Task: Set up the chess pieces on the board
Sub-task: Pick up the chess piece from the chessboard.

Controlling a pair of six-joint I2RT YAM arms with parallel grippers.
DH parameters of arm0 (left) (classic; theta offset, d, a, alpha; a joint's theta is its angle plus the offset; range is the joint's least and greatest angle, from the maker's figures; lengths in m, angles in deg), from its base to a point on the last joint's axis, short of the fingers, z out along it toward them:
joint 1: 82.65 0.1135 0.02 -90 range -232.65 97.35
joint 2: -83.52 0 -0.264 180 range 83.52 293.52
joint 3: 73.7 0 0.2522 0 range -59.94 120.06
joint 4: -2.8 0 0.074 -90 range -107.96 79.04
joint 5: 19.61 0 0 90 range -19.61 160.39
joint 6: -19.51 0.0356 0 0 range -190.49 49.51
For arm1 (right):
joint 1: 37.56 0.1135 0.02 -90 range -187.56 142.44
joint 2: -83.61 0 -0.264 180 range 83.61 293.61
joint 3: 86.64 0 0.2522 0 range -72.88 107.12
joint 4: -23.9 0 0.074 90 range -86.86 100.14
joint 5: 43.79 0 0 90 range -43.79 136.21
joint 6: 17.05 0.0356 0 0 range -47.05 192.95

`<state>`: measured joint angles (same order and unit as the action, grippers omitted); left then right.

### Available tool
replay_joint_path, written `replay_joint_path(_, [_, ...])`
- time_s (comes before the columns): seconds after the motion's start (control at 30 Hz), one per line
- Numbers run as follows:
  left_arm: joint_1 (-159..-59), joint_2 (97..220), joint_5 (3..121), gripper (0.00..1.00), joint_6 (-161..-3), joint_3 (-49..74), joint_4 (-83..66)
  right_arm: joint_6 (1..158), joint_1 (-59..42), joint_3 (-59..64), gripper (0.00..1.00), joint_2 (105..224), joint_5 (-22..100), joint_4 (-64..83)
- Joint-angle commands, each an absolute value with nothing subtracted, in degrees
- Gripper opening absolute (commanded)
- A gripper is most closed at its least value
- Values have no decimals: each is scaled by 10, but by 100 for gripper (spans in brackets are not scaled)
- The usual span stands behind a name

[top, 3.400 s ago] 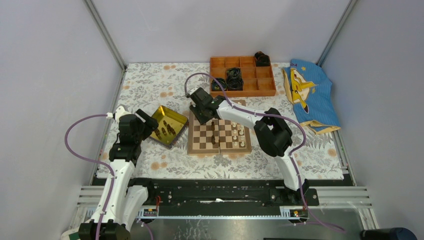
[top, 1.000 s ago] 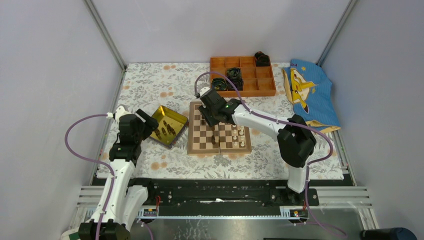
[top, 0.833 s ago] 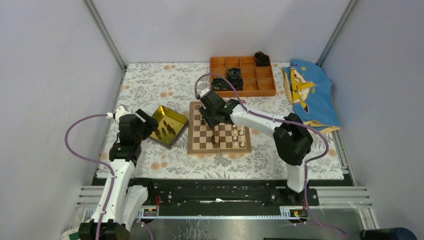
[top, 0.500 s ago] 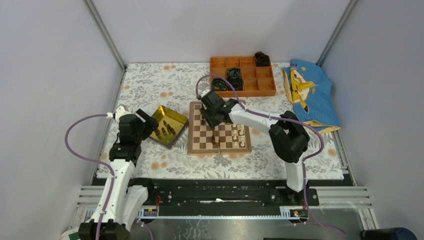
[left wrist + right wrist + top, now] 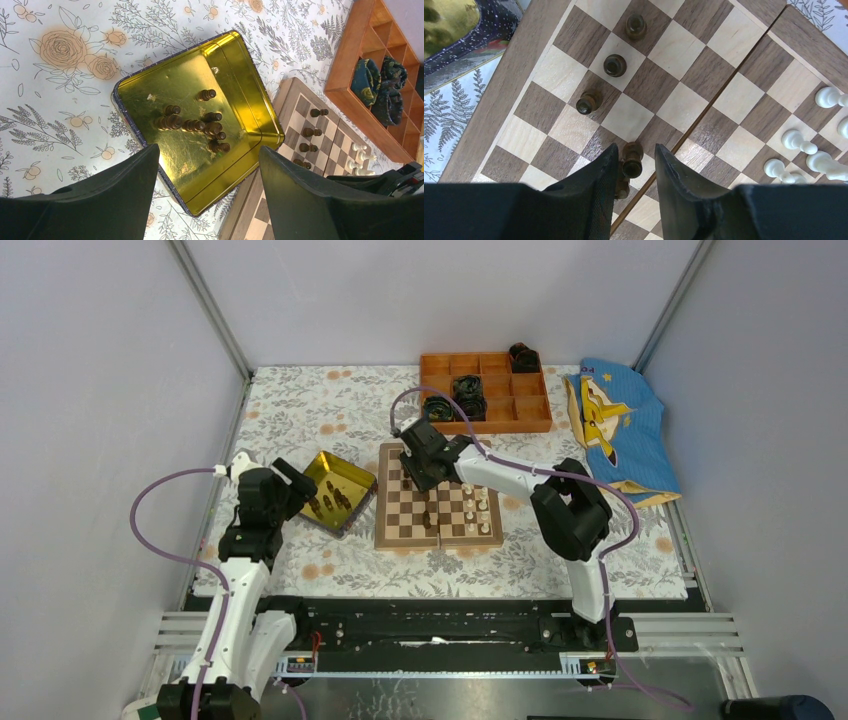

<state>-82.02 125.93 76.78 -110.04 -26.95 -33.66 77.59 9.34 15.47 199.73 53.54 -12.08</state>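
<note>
Lettering on cloth [image 5: 615,425] unreadable | left gripper [image 5: 209,150] wide open | right gripper [image 5: 635,150] astride dark piece [image 5: 632,162], unclamped

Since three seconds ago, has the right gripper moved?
Yes: the right gripper shifted slightly right, from the board's left border in over its squares.

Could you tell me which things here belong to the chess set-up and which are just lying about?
Job: board, dark chess pieces, pale chess pieces, gold tray.
Lying about: orange box, black rolls, blue cloth.
</note>
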Motion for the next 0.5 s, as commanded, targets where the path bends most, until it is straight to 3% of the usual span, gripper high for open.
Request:
replay_joint_path(0.0, [-824, 1259, 759, 80, -1103, -275, -307, 779, 89, 184, 38, 2000, 523, -120])
replay_joint_path(0.33, [-824, 1257, 758, 81, -1103, -275, -308, 779, 88, 189, 19, 2004, 523, -125])
replay_joint_path(0.47, [-824, 1256, 758, 81, -1103, -276, -307, 778, 88, 190, 15, 2003, 526, -127])
